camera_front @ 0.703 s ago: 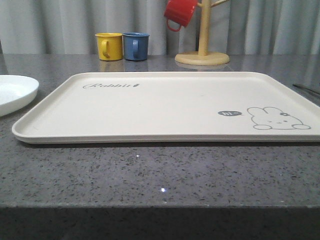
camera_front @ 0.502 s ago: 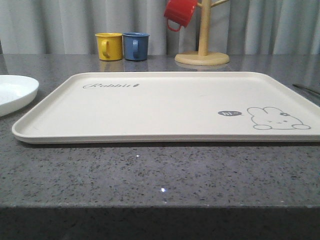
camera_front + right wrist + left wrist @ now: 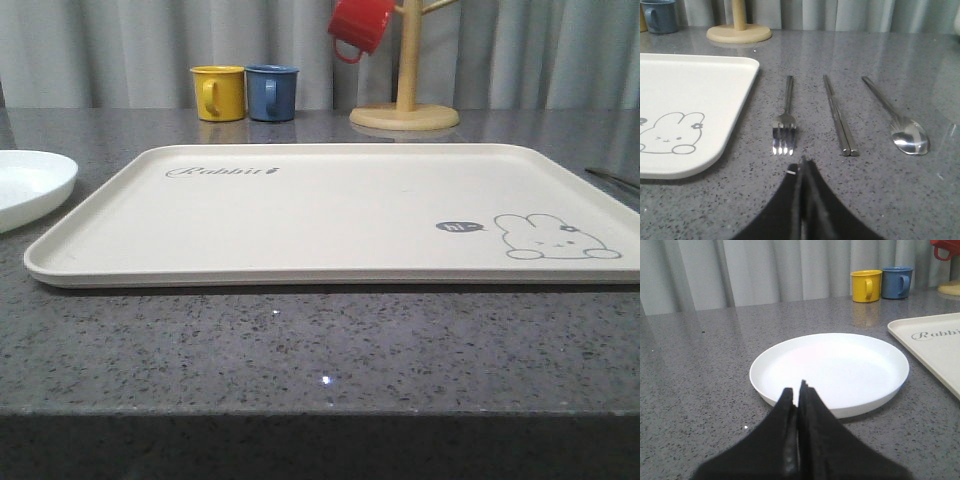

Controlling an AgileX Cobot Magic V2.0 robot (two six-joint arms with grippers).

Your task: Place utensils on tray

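Resting on the grey stone table [image 3: 300, 345], the cream tray [image 3: 330, 215] is lying bare as we are keeping both grippers pressed closed. Our left gripper [image 3: 799, 390] is hovering at the near rim of the white plate [image 3: 830, 371], just beside the tray's left edge. Our right gripper [image 3: 804, 165] is sitting near the fork [image 3: 785, 117], with the chopsticks [image 3: 839, 116] and spoon [image 3: 900, 125] lying in a row beside the tray's right edge.

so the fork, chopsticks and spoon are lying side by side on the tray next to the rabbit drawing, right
Not quite. The fork, chopsticks and spoon do lie side by side, but on the grey countertop beside the tray, not on it. The right wrist view shows them just past the tray's edge near the rabbit drawing.
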